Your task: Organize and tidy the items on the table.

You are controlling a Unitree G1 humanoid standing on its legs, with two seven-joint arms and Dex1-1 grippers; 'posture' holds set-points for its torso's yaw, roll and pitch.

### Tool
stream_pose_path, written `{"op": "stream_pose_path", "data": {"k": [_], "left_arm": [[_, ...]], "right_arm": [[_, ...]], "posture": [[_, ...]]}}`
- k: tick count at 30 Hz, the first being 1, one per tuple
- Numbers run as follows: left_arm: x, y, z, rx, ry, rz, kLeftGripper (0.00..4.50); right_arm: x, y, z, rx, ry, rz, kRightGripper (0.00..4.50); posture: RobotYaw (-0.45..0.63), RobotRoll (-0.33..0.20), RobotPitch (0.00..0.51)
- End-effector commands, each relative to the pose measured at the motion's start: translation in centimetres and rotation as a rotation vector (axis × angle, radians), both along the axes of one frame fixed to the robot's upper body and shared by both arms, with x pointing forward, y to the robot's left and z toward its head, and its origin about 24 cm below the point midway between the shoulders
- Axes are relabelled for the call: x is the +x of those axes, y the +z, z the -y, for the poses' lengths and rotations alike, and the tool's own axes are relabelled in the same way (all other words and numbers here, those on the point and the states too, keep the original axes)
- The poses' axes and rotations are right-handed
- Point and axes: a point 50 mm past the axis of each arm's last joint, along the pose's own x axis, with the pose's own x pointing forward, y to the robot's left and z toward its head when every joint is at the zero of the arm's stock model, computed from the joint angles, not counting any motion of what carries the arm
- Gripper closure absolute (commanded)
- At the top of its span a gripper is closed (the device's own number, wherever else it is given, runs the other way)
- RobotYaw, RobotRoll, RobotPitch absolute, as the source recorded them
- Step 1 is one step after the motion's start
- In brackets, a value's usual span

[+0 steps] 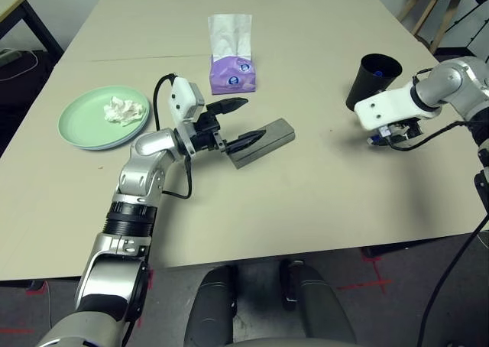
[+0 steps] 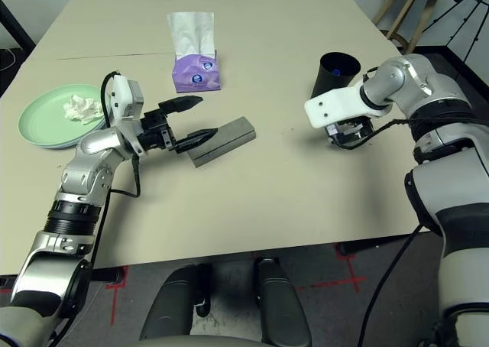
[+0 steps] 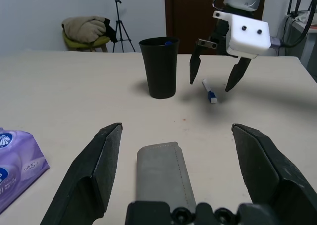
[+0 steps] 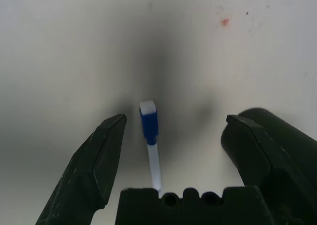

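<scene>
Beige and smooth, the surface (image 1: 306, 209) runs wide under both silver arms, with a thin seam line crossing it toward the far side. A yellow-green chair and a tripod stand beyond its far end in the left wrist view.

On the robot's left, the pale green plate (image 1: 80, 125) sits near the surface's edge, with the crumpled white tissue (image 1: 124, 110) lying in it. Farther back near the middle stands the purple tissue box (image 1: 232, 72), a white sheet sticking up from its top.

Just in front of that box, the grey oblong glasses case (image 1: 271, 137) lies flat at an angle. The left tool (image 1: 238, 121) is at the case's near end with its fingers spread wide, one on either side of the case and clear of it, gripping nothing.

On the robot's right, the black cup (image 1: 372, 79) stands upright, with something blue showing at its rim. Just beside it the right tool (image 3: 215, 77) hangs fingers-down and released over a small white marker with a blue cap (image 4: 150, 136), which lies on the surface between the two spread fingers, untouched.
</scene>
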Motion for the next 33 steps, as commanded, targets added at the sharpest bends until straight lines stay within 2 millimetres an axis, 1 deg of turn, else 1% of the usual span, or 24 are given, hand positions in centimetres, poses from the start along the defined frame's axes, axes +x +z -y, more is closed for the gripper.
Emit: {"op": "stream_pose_path", "data": {"k": [1, 7, 14, 21, 25, 28, 33], "left_arm": [[-0.2, -0.6, -0.1, -0.007, 0.015, -0.01, 0.0], [-0.1, -0.7, -0.1, -0.001, 0.042, 0.006, 0.0], [-0.1, -0.9, -0.2, 0.014, 0.059, -0.001, 0.0], [-0.5, -0.7, -0.4, 0.019, 0.064, 0.005, 0.0], [-0.8, -0.7, -0.8, 0.026, 0.073, 0.001, 0.0], [-1.2, -0.8, -1.1, 0.027, 0.08, -0.003, 0.0], [-1.9, -1.0, -1.4, 0.032, 0.084, -0.015, 0.0]], "right_arm": [[-0.1, -0.4, 0.8, -0.065, -0.007, -0.004, 0.03], [-0.2, -1.0, 0.9, -0.107, 0.009, -0.021, 0.03], [-0.1, -1.9, 0.6, -0.093, -0.01, -0.038, 0.03], [0.1, -2.4, 0.4, -0.085, -0.024, -0.039, 0.03], [0.0, -2.4, 0.5, -0.078, -0.024, -0.043, 0.03], [-0.1, -2.0, 0.5, -0.068, -0.02, -0.052, 0.03], [-0.3, -1.6, 0.7, -0.068, -0.005, -0.058, 0.03]], "posture": [[0.11, 0.0, 0.19], [0.12, 0.0, 0.19], [0.13, 0.0, 0.194], [0.16, 0.0, 0.201], [0.17, 0.0, 0.204], [0.17, 0.0, 0.209], [0.16, 0.0, 0.23]]}}
